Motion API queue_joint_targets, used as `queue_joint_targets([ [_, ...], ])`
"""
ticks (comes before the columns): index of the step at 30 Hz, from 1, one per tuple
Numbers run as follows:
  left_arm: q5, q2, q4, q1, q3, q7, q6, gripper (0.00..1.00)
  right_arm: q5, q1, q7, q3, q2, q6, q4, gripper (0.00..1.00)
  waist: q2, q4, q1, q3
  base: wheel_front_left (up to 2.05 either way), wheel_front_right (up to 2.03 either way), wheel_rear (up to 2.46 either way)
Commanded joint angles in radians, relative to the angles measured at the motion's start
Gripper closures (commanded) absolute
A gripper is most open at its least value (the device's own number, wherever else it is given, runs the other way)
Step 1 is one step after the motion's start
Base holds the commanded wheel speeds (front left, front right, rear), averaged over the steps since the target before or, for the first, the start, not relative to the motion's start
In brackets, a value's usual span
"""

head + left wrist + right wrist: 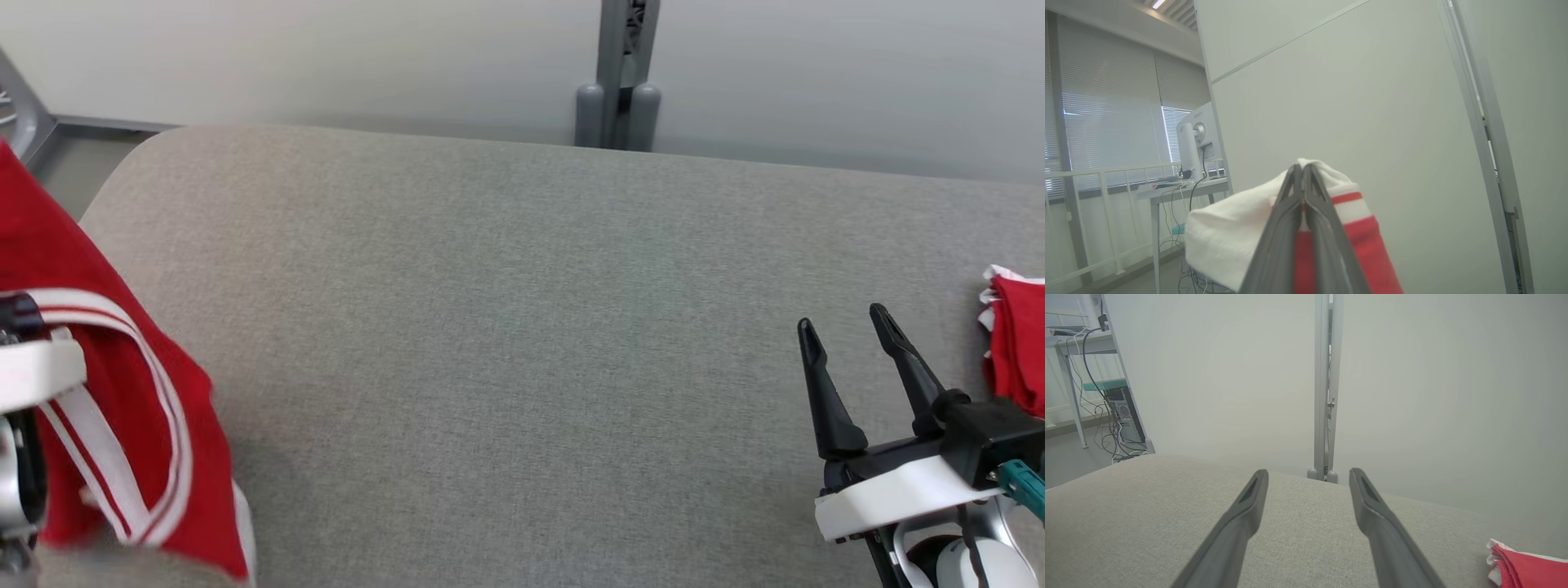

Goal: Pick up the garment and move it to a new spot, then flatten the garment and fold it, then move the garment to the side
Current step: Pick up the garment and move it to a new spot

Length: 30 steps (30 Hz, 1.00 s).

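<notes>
A red garment (114,392) with white stripes hangs at the head view's left edge, lifted off the grey table (522,343). My left gripper (1303,168) is shut on its white and red striped hem (1347,204), held up in the air facing the wall. My right gripper (845,322) stands open low over the table's right part, nothing between its fingers (1249,506). A second piece of folded red cloth (1016,335) with white edging lies on the table just right of the right gripper, also at the right wrist view's lower right corner (1527,567).
A grey post (620,73) stands behind the table's far edge against a pale partition wall. A desk with a monitor (1198,139) and cables stands off to the left beyond the table. The table's rounded far left corner (155,143) is in view.
</notes>
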Motion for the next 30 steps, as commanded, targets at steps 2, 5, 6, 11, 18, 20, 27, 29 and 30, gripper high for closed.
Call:
queue_joint_targets([
  [2,0.021,-0.006,-0.118,0.071,-0.001,0.042,0.030,1.00,0.015,0.011,-0.010,-0.008,-0.003,0.000,-0.008,0.00,-0.0001,-0.028,0.0000,-0.010,0.00,0.00,0.00],
  [5,0.037,-0.013,-0.202,0.114,-0.008,0.063,0.045,1.00,0.022,0.007,-0.012,-0.014,-0.003,0.000,-0.015,0.00,-0.0001,-0.048,0.0000,-0.002,0.00,0.00,0.00],
  [6,0.041,-0.016,-0.224,0.126,-0.014,0.068,0.048,1.00,0.026,0.005,-0.012,-0.014,-0.003,0.000,-0.017,0.00,-0.0001,-0.057,0.0000,0.002,0.00,0.00,0.00],
  [11,0.059,-0.033,-0.271,0.129,-0.091,0.081,0.028,1.00,0.035,-0.012,-0.017,-0.021,-0.003,0.000,-0.022,0.00,-0.0001,-0.115,0.0000,0.035,0.00,0.00,0.00],
  [18,0.059,-0.119,-0.166,0.017,-0.309,0.081,-0.054,1.00,0.055,-0.048,-0.037,-0.004,-0.003,0.000,-0.011,0.00,-0.0001,-0.229,0.0000,0.091,0.00,0.00,0.00],
  [20,0.062,-0.147,-0.108,-0.023,-0.368,0.075,-0.083,1.00,0.059,-0.057,-0.046,0.003,-0.003,0.000,-0.007,0.00,-0.0001,-0.264,0.0000,0.110,0.00,0.00,0.00],
  [27,0.072,-0.262,0.141,-0.184,-0.536,0.031,-0.178,1.00,0.061,-0.081,-0.071,0.001,-0.003,0.000,0.006,0.00,-0.0001,-0.369,0.0000,0.184,0.00,0.00,0.00],
  [29,0.079,-0.291,0.216,-0.233,-0.568,0.010,-0.198,1.00,0.066,-0.090,-0.080,0.005,-0.003,0.000,0.013,0.00,-0.0001,-0.399,0.0000,0.203,0.00,0.00,0.00],
  [30,0.078,-0.304,0.249,-0.257,-0.582,-0.002,-0.207,1.00,0.071,-0.095,-0.085,0.007,-0.003,0.000,0.014,0.00,-0.0001,-0.414,0.0000,0.213,0.00,0.00,0.00],
])
